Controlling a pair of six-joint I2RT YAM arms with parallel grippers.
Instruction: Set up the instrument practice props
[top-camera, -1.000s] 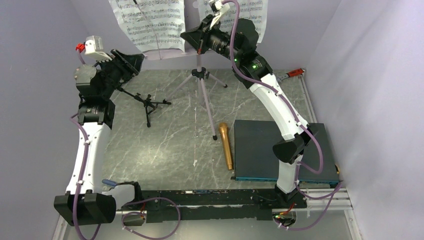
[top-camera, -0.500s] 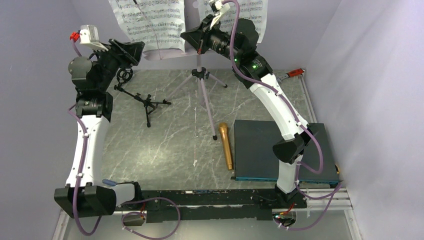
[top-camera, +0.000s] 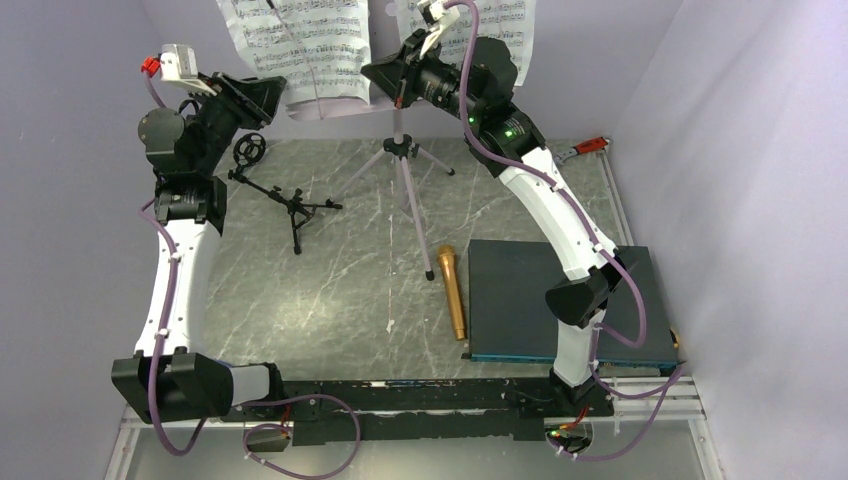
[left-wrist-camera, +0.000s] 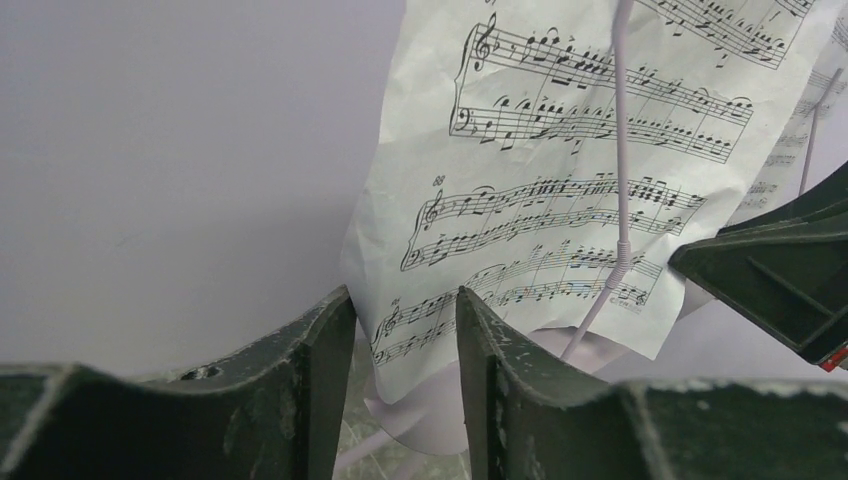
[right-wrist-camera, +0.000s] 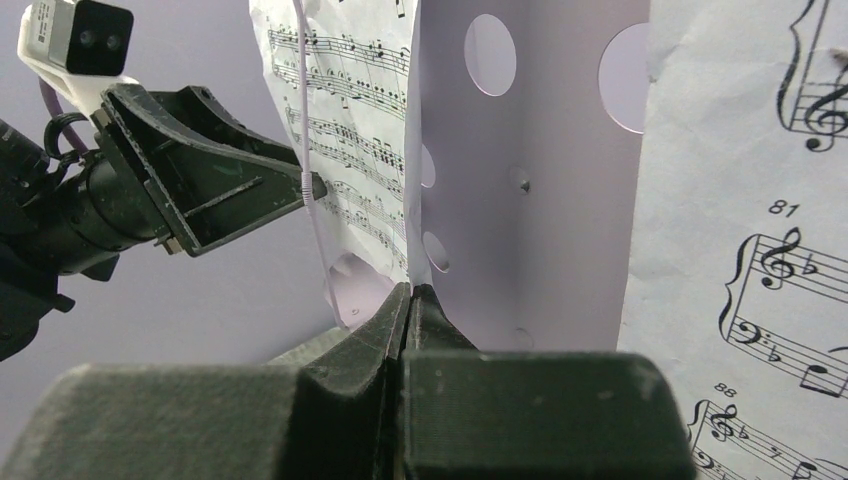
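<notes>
The pale perforated music stand (top-camera: 398, 100) stands on its silver tripod (top-camera: 405, 175) at the back. White sheet-music pages (top-camera: 300, 45) hang on it left and right. My right gripper (top-camera: 385, 75) is shut on the left page's lower right edge, with its jaws pressed together (right-wrist-camera: 412, 290). My left gripper (top-camera: 268, 100) is open, and the left page's lower corner (left-wrist-camera: 560, 170) lies just beyond its fingertip gap (left-wrist-camera: 405, 300). The gold microphone (top-camera: 453, 290) lies on the table. The black mic stand (top-camera: 290, 205) with its ring mount (top-camera: 248, 150) stands at back left.
A dark flat board (top-camera: 520, 300) lies at the right under the right arm. A red-handled wrench (top-camera: 590, 147) lies at the back right. The purple walls are close behind and beside the stand. My left gripper (right-wrist-camera: 200, 190) shows in the right wrist view.
My left gripper has risen from over the black mic stand and swung up to the left page's corner, uncovering the ring mount. The right arm has not moved.
</notes>
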